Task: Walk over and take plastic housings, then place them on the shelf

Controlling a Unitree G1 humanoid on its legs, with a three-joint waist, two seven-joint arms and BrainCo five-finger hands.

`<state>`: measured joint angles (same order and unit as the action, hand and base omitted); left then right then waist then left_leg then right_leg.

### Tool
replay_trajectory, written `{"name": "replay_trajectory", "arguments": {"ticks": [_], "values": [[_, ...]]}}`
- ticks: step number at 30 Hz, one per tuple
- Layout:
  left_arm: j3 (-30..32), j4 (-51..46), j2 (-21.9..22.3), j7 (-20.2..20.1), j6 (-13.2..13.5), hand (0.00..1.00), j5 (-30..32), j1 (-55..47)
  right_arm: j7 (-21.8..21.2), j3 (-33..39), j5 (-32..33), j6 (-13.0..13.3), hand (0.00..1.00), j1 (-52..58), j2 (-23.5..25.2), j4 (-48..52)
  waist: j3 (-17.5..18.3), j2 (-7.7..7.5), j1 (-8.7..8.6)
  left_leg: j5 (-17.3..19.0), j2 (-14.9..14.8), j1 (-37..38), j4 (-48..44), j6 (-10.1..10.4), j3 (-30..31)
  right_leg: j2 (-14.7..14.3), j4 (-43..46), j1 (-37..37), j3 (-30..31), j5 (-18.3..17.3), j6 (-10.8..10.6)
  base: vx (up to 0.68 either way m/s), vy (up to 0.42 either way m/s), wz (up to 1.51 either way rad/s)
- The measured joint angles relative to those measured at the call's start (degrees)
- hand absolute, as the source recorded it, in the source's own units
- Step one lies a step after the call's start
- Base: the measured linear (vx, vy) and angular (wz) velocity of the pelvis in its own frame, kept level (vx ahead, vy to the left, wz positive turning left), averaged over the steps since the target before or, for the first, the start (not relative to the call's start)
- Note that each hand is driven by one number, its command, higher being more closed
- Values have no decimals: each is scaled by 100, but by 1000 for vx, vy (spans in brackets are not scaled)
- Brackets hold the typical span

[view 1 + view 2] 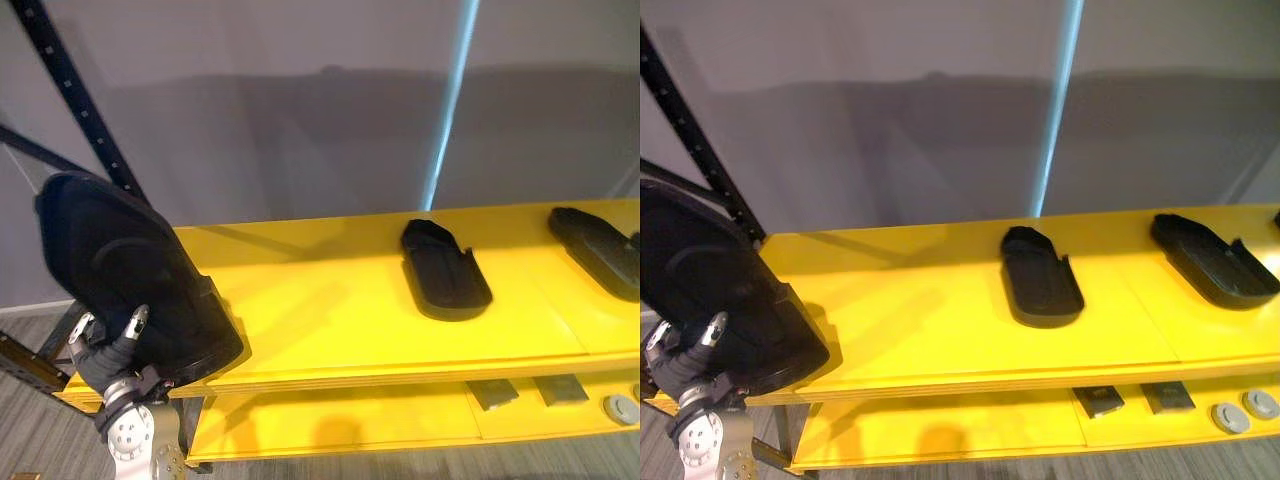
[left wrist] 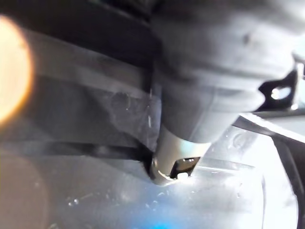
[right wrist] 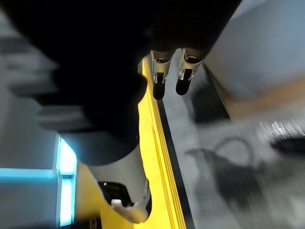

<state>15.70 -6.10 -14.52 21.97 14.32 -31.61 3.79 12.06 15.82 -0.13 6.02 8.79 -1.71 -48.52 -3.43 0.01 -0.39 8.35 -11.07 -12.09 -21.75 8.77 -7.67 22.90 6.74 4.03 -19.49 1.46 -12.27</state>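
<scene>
**Status: one housing in my left hand at the shelf's left end**

1. Left hand. My left hand (image 1: 108,362) is at the lower left, above the front left corner of the yellow metal shelf (image 1: 320,310). Its fingers (image 1: 135,322) are curled around the near side edge of a large black plastic housing (image 1: 120,265) and grip it. The housing stands tilted, with its broad end raised toward the black perforated upright (image 1: 75,100). Its lower end overlaps the left end of the top board. I cannot tell whether it touches the board.

2. Right hand. In the right wrist view, my right hand (image 3: 187,71) hangs beside the shelf's yellow front edge. Its dark fingertips (image 3: 158,88) lie side by side and nearly straight. They appear to hold nothing, though the view is poor.

3. Shelf contents, top board. A second black plastic housing (image 1: 445,270) lies flat near the middle. A third black plastic housing (image 1: 595,245) lies flat at the right end, well apart from the second.

4. Shelf contents, lower board. Two small grey blocks (image 1: 492,393) sit side by side toward the right. Two round grey discs (image 1: 1230,417) lie just beyond them.
</scene>
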Motion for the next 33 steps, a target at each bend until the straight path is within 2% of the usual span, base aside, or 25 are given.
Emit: {"name": "replay_trajectory", "arguments": {"ticks": [1,2,3,4,5,6,7,8,9,10,11,13,14,16,18,21,29,33], "values": [[-122,6,-64,-55,-1,100,-72,93,-1,13,0,-27,0,-2,-18,2,-2,26,0,62,64,-25,-52,-58,-18,68,49,-40,46,142,6,83,369,0],[-296,13,-164,-207,0,100,-99,269,-12,148,0,-46,0,-36,-34,1,-24,98,11,119,154,5,-13,-142,-121,203,300,-254,128,429,158,34,374,-32],[-428,35,-229,-356,3,100,-100,374,-19,253,1,-94,0,-90,-46,1,-49,178,19,96,216,159,190,-232,-316,318,614,-563,139,757,597,39,441,-52],[-502,80,-239,-416,3,100,-104,408,-29,260,1,-110,0,-90,-68,0,-45,234,15,57,252,283,348,-296,-426,361,748,-722,125,939,863,26,412,-65],[-725,289,-258,-534,1,100,-178,565,-43,282,7,-124,0,-62,-55,-12,-124,386,-94,-35,289,554,656,-433,-528,249,1487,-1050,349,512,807,19,232,-33],[-834,425,-261,-577,-3,100,-213,660,-64,282,7,-131,0,-13,-28,-12,-129,394,-185,-83,292,631,755,-501,-508,26,1823,-1172,602,69,696,37,207,-6],[-1004,669,-250,-644,-39,100,-306,815,-124,361,61,-132,0,5,10,1,-135,392,-321,-145,325,782,936,-553,-492,-621,2227,-1378,1179,-647,621,45,97,15],[-1073,757,-238,-654,-63,100,-360,852,-139,379,60,-134,0,36,8,-23,-142,401,-384,-166,327,848,993,-568,-495,-967,2301,-1457,1425,-917,621,85,69,15],[-1184,892,-173,-669,-115,100,-454,906,-166,381,65,-134,0,60,10,-30,-154,400,-491,-194,356,953,1082,-565,-497,-1600,2160,-1556,1652,-1152,645,105,25,10],[-1261,960,-123,-696,-145,100,-545,937,-197,374,68,-134,0,97,6,-31,-161,373,-513,-198,444,988,1112,-559,-501,-1813,1790,-1577,1680,-1141,784,133,25,-1],[-1302,986,-33,-755,-207,100,-573,947,-241,376,61,-137,0,113,-60,-72,-224,413,-527,-221,510,1027,1204,-528,-493,-1840,1395,-1386,1682,-1125,963,117,2,-11],[-1327,1060,-21,-836,-337,100,-588,1005,-352,388,43,-139,0,93,-129,-149,-301,564,-514,-329,443,1029,1447,-499,-467,-1976,975,-1319,1677,-868,1010,79,-15,-18],[-1322,1106,-22,-844,-420,100,-577,1011,-420,374,-14,-154,0,109,-145,-250,-310,565,-512,-398,398,1117,1624,-463,-487,-2056,780,-1229,1679,-769,1027,45,-23,-16],[-1320,1153,-20,-841,-495,100,-531,985,-478,346,-67,-160,0,183,-135,-265,-343,503,-502,-472,356,1188,1792,-434,-511,-2135,560,-1147,1687,-661,1051,24,-29,-11],[-1268,1223,-27,-800,-585,100,-519,953,-592,311,-267,-161,0,211,-176,-264,-385,448,-480,-562,345,1067,1931,-447,-593,-2182,174,-1190,1728,-407,1063,-6,9,-16],[-1253,1409,-156,-705,-618,100,-518,997,-666,284,-288,-197,0,232,-197,-269,-414,436,-466,-616,403,918,1966,-495,-614,-2164,-186,-1202,1732,-177,1036,-24,54,-6],[-925,2234,-967,-598,-917,100,-484,1256,-743,75,-369,-269,0,178,-276,-261,-714,380,-404,-832,529,718,2165,-578,-588,-2081,-558,-1308,1708,123,1010,-64,29,2],[-707,2361,-1149,-591,-1021,100,-234,1256,-770,-99,-373,-275,0,155,-363,-260,-790,386,-371,-893,548,718,2254,-578,-579,-2078,-621,-1315,1702,161,1004,-47,2,1]]}}
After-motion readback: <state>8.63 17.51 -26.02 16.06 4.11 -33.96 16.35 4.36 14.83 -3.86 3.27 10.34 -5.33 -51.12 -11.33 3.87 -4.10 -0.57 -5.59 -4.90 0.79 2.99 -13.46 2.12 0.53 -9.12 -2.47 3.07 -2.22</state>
